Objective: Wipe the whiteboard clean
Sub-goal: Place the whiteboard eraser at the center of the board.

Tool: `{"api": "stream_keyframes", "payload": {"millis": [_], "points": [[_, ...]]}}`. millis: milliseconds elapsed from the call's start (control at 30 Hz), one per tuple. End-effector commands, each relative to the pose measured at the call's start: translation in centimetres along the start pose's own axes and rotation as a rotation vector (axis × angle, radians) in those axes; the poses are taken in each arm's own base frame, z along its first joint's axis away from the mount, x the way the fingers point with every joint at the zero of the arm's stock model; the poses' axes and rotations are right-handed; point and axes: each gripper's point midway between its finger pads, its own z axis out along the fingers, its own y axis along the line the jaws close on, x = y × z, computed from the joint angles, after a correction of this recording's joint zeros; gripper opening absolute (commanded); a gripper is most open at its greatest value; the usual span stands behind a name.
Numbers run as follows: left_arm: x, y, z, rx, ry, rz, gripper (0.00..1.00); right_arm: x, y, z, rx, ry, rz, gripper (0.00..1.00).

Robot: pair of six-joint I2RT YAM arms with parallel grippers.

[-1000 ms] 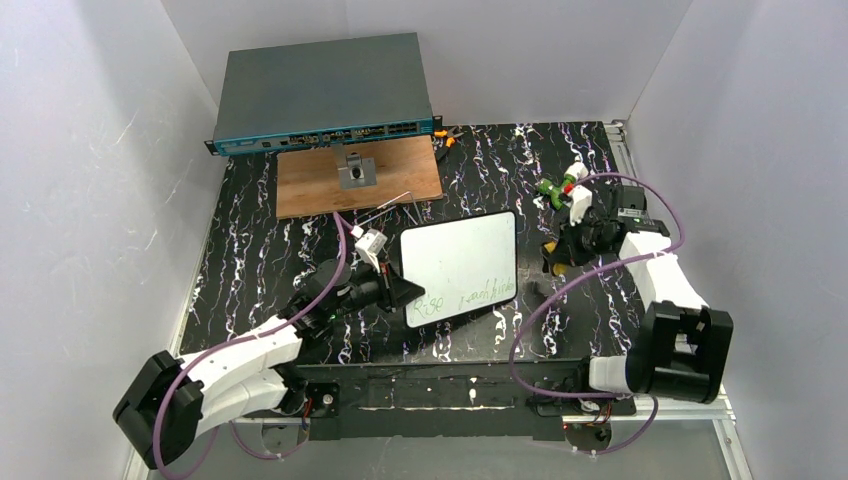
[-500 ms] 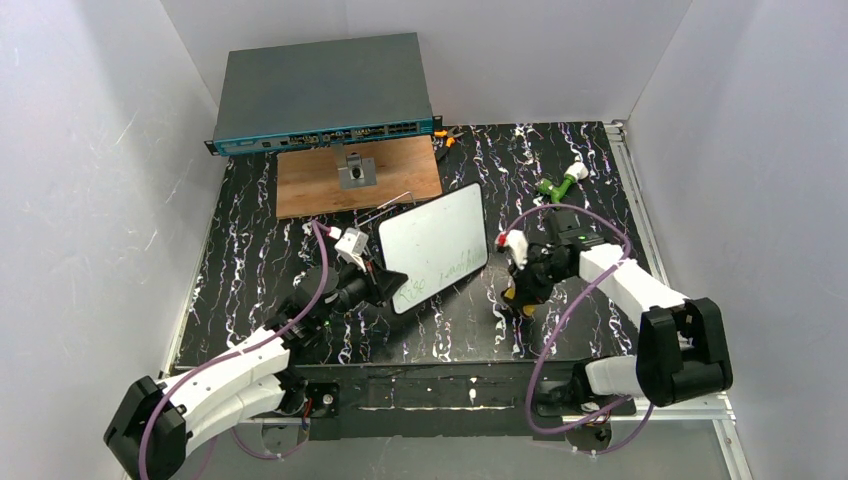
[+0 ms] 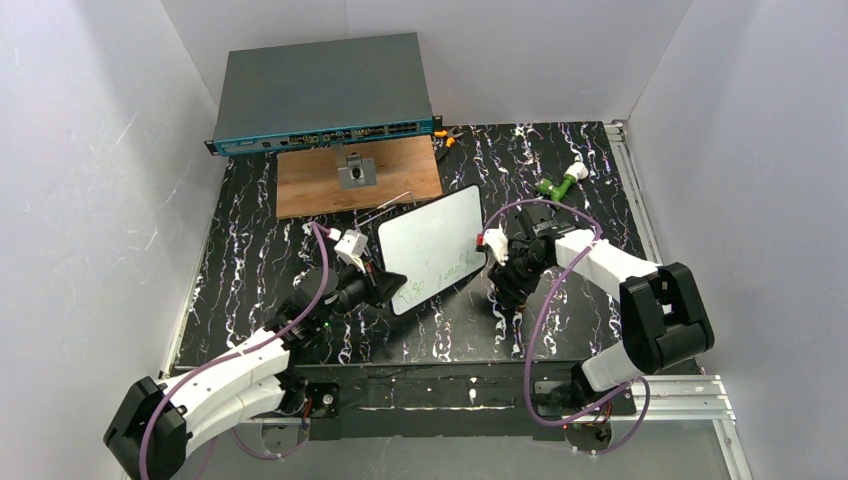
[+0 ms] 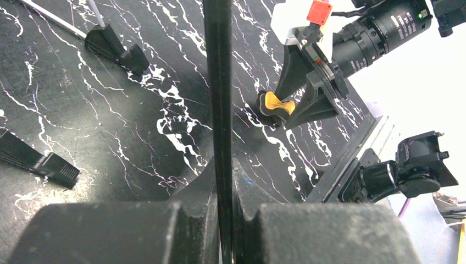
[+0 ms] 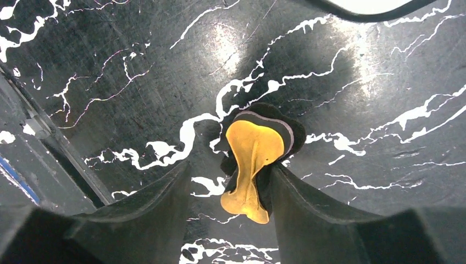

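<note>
**Right wrist view, contents**

- Right gripper point(image 5: 229, 166): two dark fingers point(image 5: 148, 214) rising from the lower edge, standing apart.
- Yellow pad point(image 5: 255, 151): soft, creased lengthwise, with a grey line and black backing along its upper rim. It lies on the table between the fingers, touching the finger on the view's right. A strip of bare table separates it from the other finger.
- Table point(image 5: 137, 66): glossy black, white marble veins, two glare spots.
- Whiteboard point(image 5: 379, 4): only a rounded corner at the top edge, white face and thin black rim, well apart from the pad.
- Dark rail point(image 5: 49, 137): runs diagonally along the left side.
</note>
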Motion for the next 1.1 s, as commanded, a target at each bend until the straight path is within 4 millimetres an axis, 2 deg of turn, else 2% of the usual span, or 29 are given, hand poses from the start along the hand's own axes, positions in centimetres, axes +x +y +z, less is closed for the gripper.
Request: {"api": "stream_keyframes", "payload": {"millis": [0,167,267,333,367,433,533,600,667,800,1000,1067], "points": [[-3.0,-2.5,-0.1,0.11,-0.109,0.016,0.0,-1.8,0.3,-1.6,0.006,-0.049,-0.024,0.63],[-3.1,-2.6,-0.3,0.114,-0.115,0.015,0.0,-1.4,1.6,-1.5,-0.069,-0.045,-0.035,0.72],[-3.1,-2.6,-0.4,0.112,-0.118,0.015,0.0,-1.0,2.9,-0.9,-0.161,-0.026,-0.016,0.71],[-3.1,-2.6,-0.5,0.113,-0.119,0.014,0.0,-1.2,2.9,-0.8,-0.175,-0.028,0.001,0.7],[-3.1,-2.6,-0.5,0.111,-0.119,0.013,0.0,-1.4,2.3,-0.8,-0.143,-0.028,0.01,0.71],[-3.1,-2.5,-0.6,0.111,-0.119,0.013,0.0,-1.9,-0.3,-1.0,-0.003,-0.043,0.046,0.73],[-3.1,-2.5,-0.6,0.111,-0.12,0.012,0.0,-2.8,-4.2,-2.9,0.161,-0.105,0.134,0.74],[-3.1,-2.5,-0.6,0.111,-0.12,0.011,0.0,-2.9,-5.7,-4.1,0.204,-0.143,0.18,0.74],[-3.1,-2.6,-0.5,0.114,-0.121,0.008,0.0,-2.9,-5.7,-4.7,0.183,-0.174,0.193,0.74],[-3.1,-2.9,-0.3,0.126,-0.114,0.004,0.0,-2.8,-4.0,-4.1,0.081,-0.186,0.183,0.74],[-3.2,-3.0,-0.3,0.13,-0.116,0.002,0.0,-1.1,-4.1,-1.9,-0.004,-0.081,0.303,0.71],[-3.3,-3.0,-0.4,0.132,-0.119,0.003,0.0,-0.3,-5.3,-1.7,0.058,-0.053,0.338,0.7]]}}
